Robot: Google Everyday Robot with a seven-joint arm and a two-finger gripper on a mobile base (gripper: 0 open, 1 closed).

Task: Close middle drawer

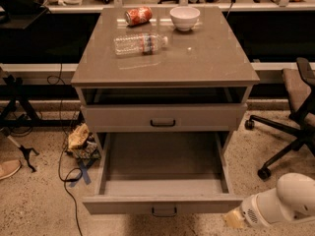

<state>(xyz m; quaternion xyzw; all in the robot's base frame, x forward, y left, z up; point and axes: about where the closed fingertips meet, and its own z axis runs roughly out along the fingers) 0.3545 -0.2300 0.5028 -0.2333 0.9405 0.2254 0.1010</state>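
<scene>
The middle drawer (162, 181) is pulled far out of the grey-taupe cabinet (206, 63). Its plain grey tray is empty, and its flat front with a small black bar handle (164, 211) is at the bottom of the camera view. The top drawer (162, 118) above it stands slightly out, with a dark gap under the tabletop. The lowest drawer is hidden. My gripper (234, 219), at the end of the white arm (285, 205), is at the lower right, just beside the right end of the middle drawer's front.
On the tabletop lie a clear plastic bottle (140, 43), a red can (138, 15) and a white bowl (185, 17). An office chair (290, 127) stands to the right. Cables, a stand leg and a crumpled bag (78, 139) lie on the floor at left.
</scene>
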